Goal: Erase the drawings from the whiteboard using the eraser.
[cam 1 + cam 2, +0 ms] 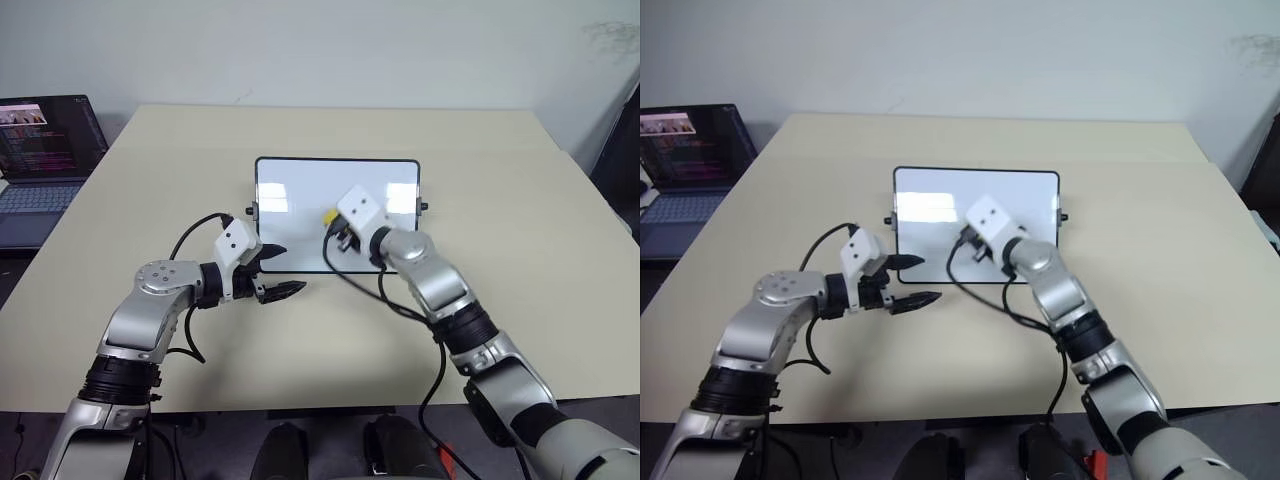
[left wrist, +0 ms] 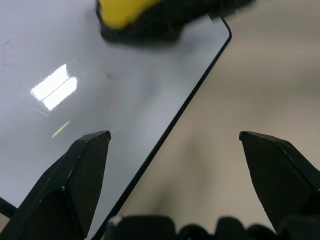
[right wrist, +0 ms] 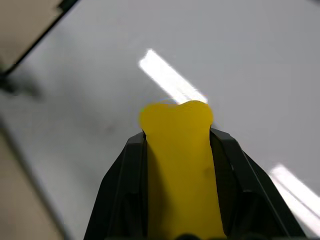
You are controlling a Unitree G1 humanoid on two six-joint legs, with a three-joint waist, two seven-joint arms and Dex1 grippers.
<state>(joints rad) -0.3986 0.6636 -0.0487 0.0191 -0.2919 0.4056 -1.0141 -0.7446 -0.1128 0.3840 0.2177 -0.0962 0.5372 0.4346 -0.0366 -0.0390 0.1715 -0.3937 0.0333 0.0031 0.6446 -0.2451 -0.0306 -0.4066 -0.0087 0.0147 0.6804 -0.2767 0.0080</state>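
We find the eraser (image 3: 177,165) clamped between the two black fingers of the right claw (image 1: 338,232), its yellow tip poking out past the fingertips and held over the middle of the whiteboard (image 1: 300,190). We judge it light and slightly yielding, best held by its long sides as now; the glossy board looks slick and might slide on the desk (image 1: 520,210) under rubbing. The left claw (image 1: 276,272) stands with fingers apart, straddling the board's near left edge. No red drawings are discernible on the surface ahead of either claw. No brand or legible writing; the laptop (image 1: 45,160) screen is unreadable.
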